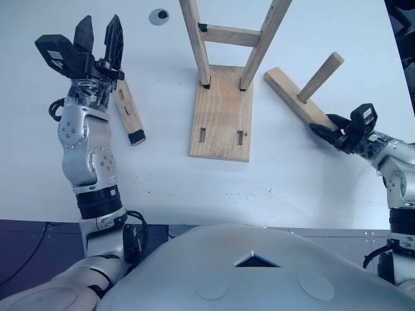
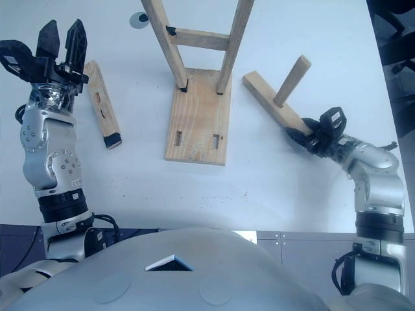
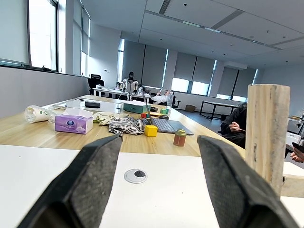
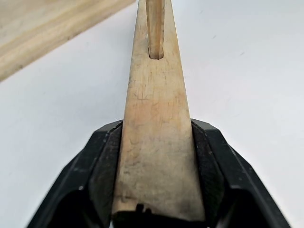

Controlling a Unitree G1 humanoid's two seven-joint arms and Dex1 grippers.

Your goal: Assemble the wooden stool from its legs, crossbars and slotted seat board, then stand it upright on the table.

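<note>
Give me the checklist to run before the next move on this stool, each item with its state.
1. Grip: right tool shut on the leg with crossbar: ok.
2. Spare: left tool open, holding nothing: ok.
3. Target: near slots of the seat board empty: ok.
4. Seating: standing leg pair fully down in the far slots: cannot tell.
5. Second frame: loose leg joined to the held crossbar: not ok; it lies apart, near the left tool.

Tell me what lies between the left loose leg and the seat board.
Only bare table separates leg and seat board, per the left eye view.
</note>
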